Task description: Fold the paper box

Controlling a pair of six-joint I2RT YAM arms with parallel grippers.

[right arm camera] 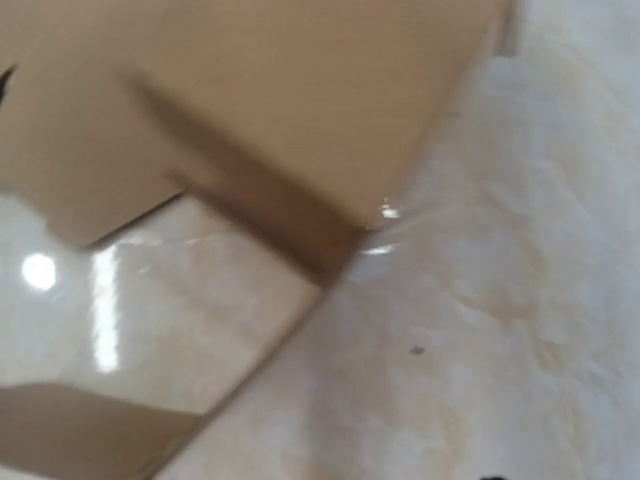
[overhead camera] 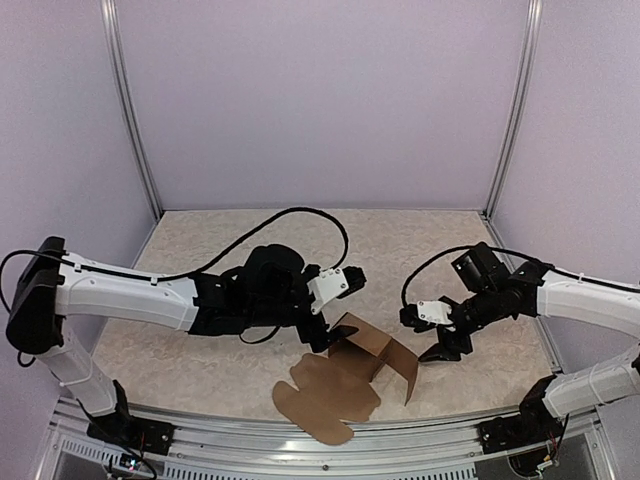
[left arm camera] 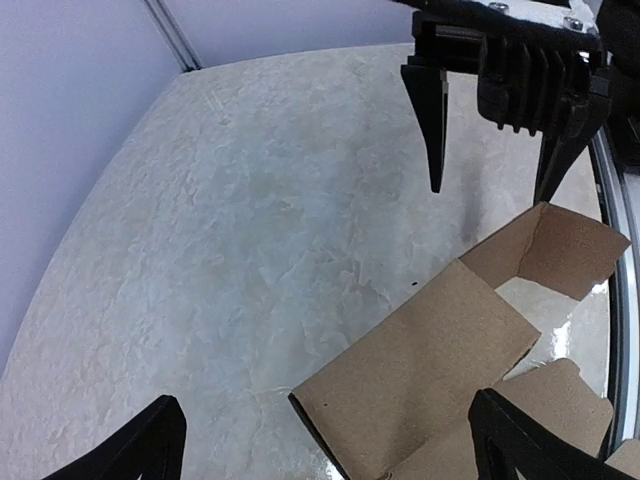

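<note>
there, paper box [overhead camera: 335, 395] between left pincer [overhead camera: 328, 338] and right pincer [overhead camera: 440, 350], both open

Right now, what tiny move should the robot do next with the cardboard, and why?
Probably close the left gripper gently on the raised panel of the paper box. Both grippers are open and hold nothing, that panel sits between the left fingers, and the right gripper hovers just beside the box's other standing wall.
</note>
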